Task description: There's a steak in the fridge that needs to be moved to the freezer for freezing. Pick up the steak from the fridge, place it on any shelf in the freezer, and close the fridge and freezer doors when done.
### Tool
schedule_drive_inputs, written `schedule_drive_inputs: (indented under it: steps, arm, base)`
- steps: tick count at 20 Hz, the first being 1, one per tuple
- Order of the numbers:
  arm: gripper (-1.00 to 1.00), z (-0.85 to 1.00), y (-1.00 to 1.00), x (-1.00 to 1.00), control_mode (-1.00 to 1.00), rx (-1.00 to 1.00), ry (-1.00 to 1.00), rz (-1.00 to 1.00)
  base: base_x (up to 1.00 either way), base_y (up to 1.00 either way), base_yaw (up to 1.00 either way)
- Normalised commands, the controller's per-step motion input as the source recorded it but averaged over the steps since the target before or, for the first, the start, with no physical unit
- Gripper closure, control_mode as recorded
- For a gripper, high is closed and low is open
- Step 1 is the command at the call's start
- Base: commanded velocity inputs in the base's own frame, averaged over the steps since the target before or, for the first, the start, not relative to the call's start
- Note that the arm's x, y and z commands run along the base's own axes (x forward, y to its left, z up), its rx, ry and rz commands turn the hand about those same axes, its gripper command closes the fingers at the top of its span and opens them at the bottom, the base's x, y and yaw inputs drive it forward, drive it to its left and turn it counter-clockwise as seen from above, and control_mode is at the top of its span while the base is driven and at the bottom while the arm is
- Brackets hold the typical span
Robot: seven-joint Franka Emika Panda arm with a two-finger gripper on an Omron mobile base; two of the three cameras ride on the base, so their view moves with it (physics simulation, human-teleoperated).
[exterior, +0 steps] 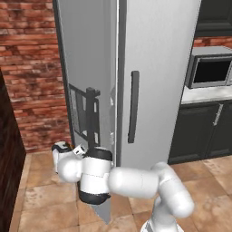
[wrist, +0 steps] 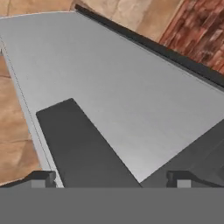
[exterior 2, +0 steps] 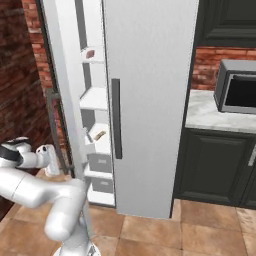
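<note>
Terracotta tile floor [exterior: 41,195], brick wall [exterior: 31,68]; end effector [wrist: 111,179] w/ fingers apart by grey freezer door [wrist: 131,100].

Brick wall [exterior: 31,68] to the left; tan tiled floor [exterior: 45,190] below. A microwave [exterior: 212,71] sits on a pale marble counter [exterior: 204,94], above dark cabinets [exterior: 199,131] with a metal handle [exterior: 218,114]. Dark upper cabinet [exterior 2: 227,22] over a brick backsplash [exterior 2: 205,65]
</note>
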Motion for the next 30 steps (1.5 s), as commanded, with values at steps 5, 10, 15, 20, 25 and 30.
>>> schedule_drive_inputs:
  steps: [5, 10, 15, 20, 25, 30]
  arm:
    - [-1.0, 0.0, -0.34, 0.78, -1.0, -0.02, 0.0, -0.38]
    - [-1.0, 0.0, -0.35, 0.82, -1.0, 0.0, 0.0, -0.33]
    - [-1.0, 0.0, -0.27, 0.99, -1.0, 0.0, 0.0, -0.26]
    - [-1.0, 0.02, -0.39, 0.99, -1.0, 0.0, 0.0, -0.15]
    - [-1.0, 0.03, -0.41, 0.98, -1.0, 0.03, 0.0, -0.07]
    - [-1.0, 0.01, -0.21, 0.89, -1.0, 0.01, 0.0, -0.03]
  base:
    - [0.0, 0.0, 0.0]
    - [0.0, 0.0, 0.0]
    - [0.0, 0.0, 0.0]
    - [0.0, 0.0, 0.0]
    - [0.0, 0.0, 0.0]
    - [0.0, 0.0, 0.0]
